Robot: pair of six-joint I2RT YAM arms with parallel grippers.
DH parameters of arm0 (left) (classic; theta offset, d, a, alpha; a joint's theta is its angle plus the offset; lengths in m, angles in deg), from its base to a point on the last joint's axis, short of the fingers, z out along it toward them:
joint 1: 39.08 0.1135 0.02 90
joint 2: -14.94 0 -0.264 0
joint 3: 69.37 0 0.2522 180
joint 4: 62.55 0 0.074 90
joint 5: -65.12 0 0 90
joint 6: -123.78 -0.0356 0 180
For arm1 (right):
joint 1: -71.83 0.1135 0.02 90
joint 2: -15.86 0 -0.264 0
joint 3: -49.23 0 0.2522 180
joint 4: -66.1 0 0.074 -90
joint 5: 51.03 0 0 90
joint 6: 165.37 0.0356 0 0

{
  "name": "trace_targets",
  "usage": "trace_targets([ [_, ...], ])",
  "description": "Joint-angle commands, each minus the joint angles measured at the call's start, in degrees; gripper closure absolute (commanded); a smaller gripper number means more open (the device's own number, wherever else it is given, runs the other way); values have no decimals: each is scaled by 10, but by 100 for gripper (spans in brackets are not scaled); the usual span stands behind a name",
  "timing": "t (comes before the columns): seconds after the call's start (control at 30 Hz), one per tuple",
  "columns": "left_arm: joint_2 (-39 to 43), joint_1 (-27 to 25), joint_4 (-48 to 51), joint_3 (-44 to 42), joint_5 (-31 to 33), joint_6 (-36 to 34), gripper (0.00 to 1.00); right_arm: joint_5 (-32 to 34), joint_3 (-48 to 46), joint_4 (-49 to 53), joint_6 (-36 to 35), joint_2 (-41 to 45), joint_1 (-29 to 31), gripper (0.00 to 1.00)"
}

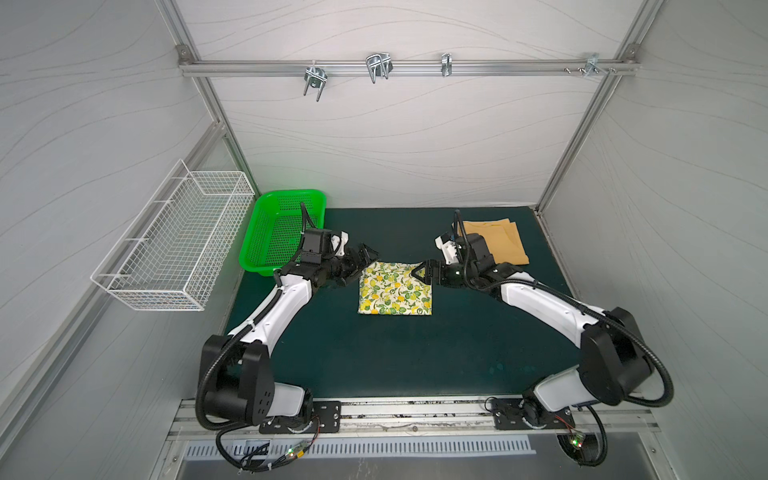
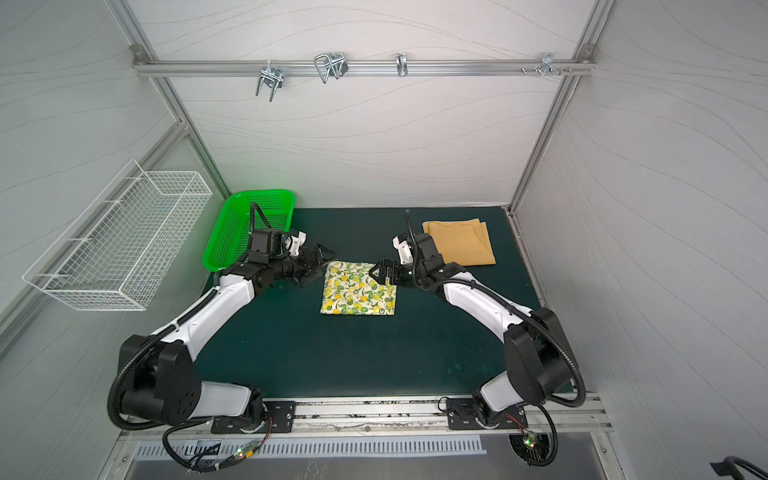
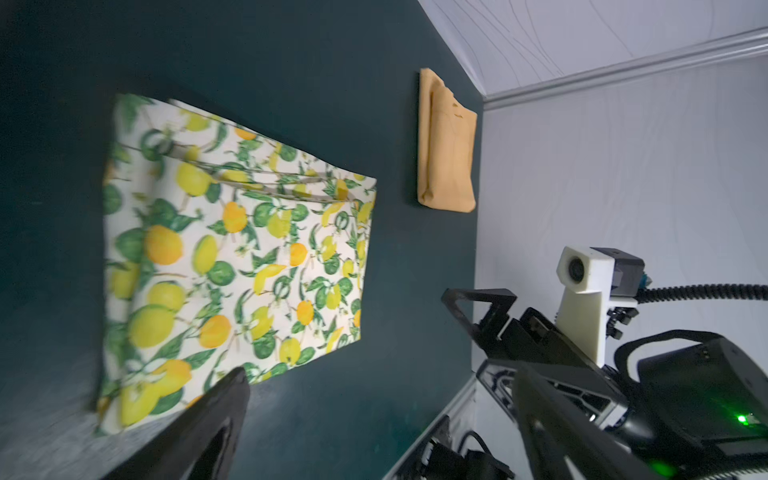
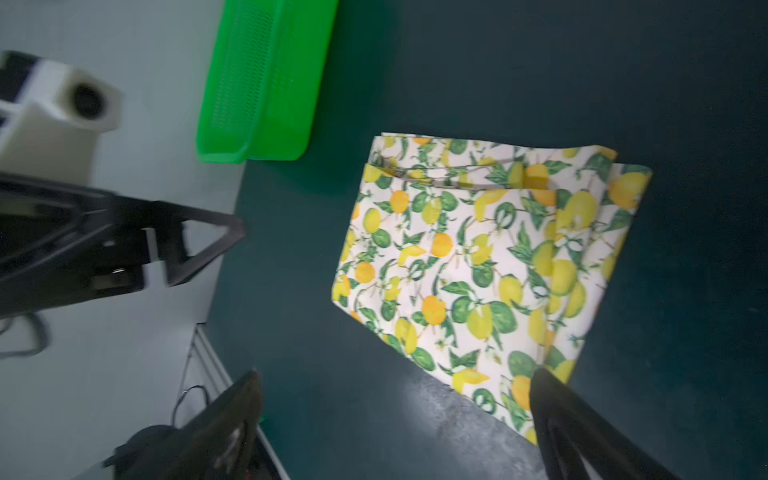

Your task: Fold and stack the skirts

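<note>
The lemon-print skirt (image 1: 397,293) (image 2: 359,293) lies folded into a flat rectangle in the middle of the dark green mat, and it shows in both wrist views (image 3: 232,257) (image 4: 478,266). The mustard-yellow skirt (image 1: 498,243) (image 2: 461,243) (image 3: 446,141) lies folded at the back right of the mat, apart from the printed one. My left gripper (image 1: 362,266) (image 2: 319,268) (image 3: 378,374) hovers open at the printed skirt's back left corner. My right gripper (image 1: 417,274) (image 2: 376,272) (image 4: 397,376) stands open over its back right corner. Neither holds anything.
A green plastic basket (image 1: 291,193) (image 2: 257,194) (image 4: 266,83) sits at the back left of the mat (image 1: 395,357), just behind my left arm. A white wire basket (image 1: 174,249) hangs on the left wall. Metal hooks (image 1: 378,66) hang from the rear rail.
</note>
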Motion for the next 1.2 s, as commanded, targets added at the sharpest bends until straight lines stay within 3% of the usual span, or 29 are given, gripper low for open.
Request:
trace_targets([
  [0.0, 45, 2, 101, -34, 110, -39, 1, 99, 23, 114, -87, -49, -3, 1],
  [0.27, 133, 3, 92, -132, 158, -12, 1, 100, 49, 80, -111, -134, -2, 1],
  [0.73, 139, 3, 76, -160, 138, -8, 1, 59, 94, 46, -84, -239, 2, 5],
  [1.03, 133, 3, 66, -163, 125, -6, 1, 63, 93, 39, -44, -262, 23, 26],
  [1.17, 130, 2, 54, -171, 118, -2, 1, 67, 90, 39, -36, -270, 31, 43],
])
